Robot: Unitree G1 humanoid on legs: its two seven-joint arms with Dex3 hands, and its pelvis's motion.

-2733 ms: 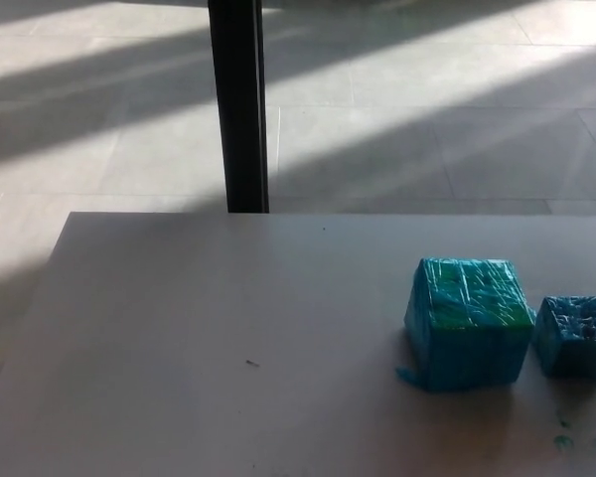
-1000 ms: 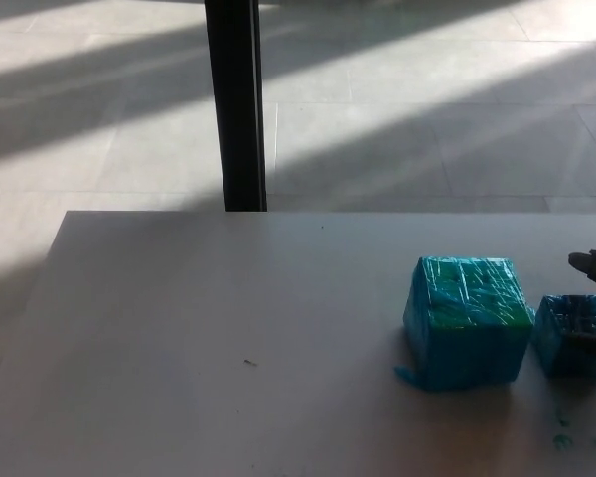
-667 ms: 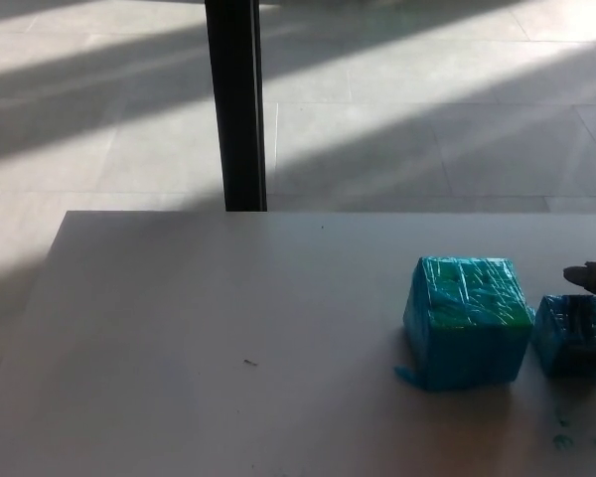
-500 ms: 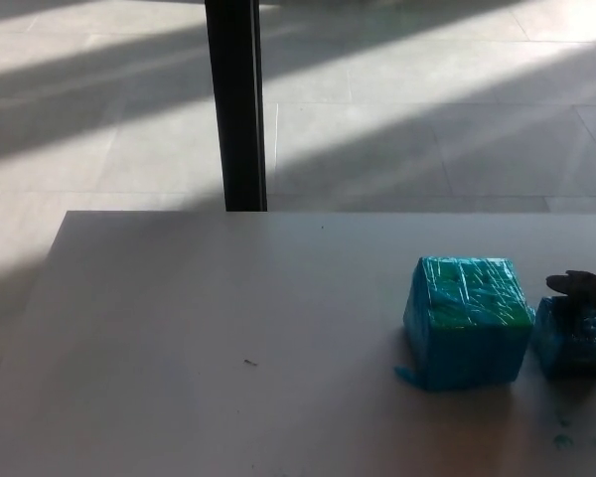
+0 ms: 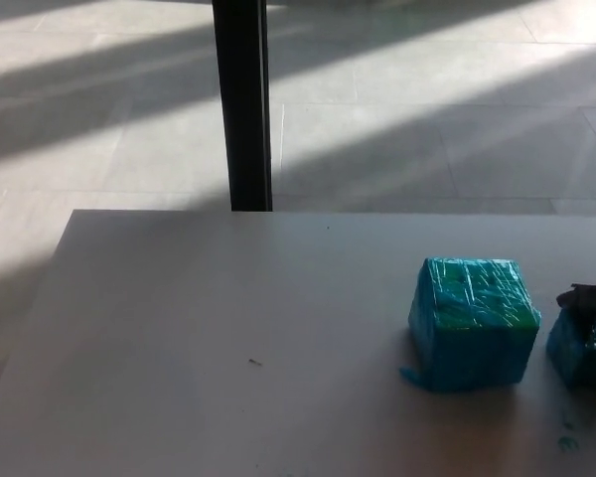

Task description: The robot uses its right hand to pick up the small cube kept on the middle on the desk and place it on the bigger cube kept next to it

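At the frame's right edge I see my right hand down at the small cube, around its sides. I cannot tell its finger spread. The bigger cube sits just left, on the desk.

The robot's black right hand is reaching around the small blue tape-wrapped cube, just beside the bigger blue tape-wrapped cube on the pale grey desk

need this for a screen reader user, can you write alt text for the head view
A robot's black right hand reaches in from the right edge around a small blue cube on a pale desk, beside a bigger blue cube. Beyond the desk, a dark post stands on a sunlit tiled floor.
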